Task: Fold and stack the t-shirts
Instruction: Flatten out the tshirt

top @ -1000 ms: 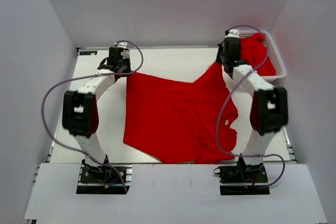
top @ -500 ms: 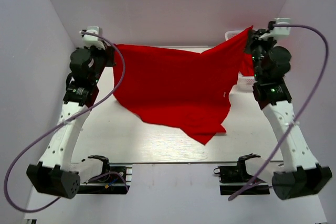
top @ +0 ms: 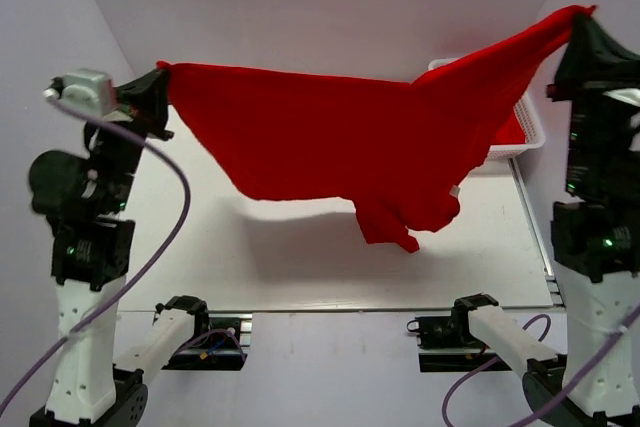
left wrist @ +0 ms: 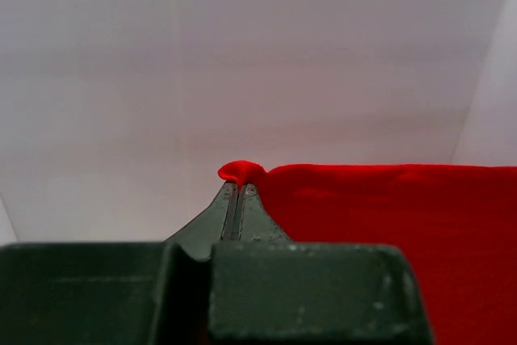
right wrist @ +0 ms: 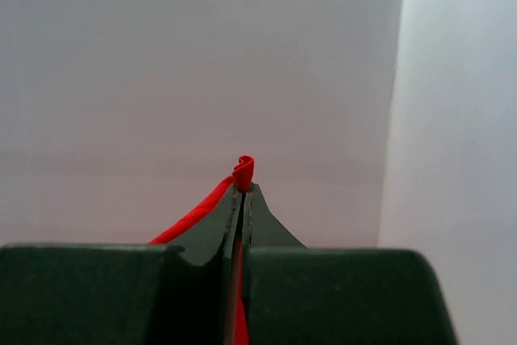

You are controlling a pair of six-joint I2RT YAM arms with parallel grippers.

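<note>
A red t-shirt hangs in the air, stretched wide between the two raised arms and well above the white surface. The left fingers are closed tight on one top corner of the cloth. In the left wrist view the left fingers are pressed together, with a small fold of red poking out past their tips and the rest of the shirt spreading away to the right. The right fingers are clamped on the opposite corner, which sits higher than the left one, so the upper edge of the shirt slopes up towards the right. In the right wrist view the right fingers are pinched shut on a thin rolled bit of cloth that curls just above their tips. The lower part of the shirt sags in the middle, and a bunched piece dangles lowest, right of centre, clear of the surface. A shadow lies on the surface beneath it. Behind the shirt's right side, a white mesh basket stands at the far right corner, with more red cloth in it.
</note>
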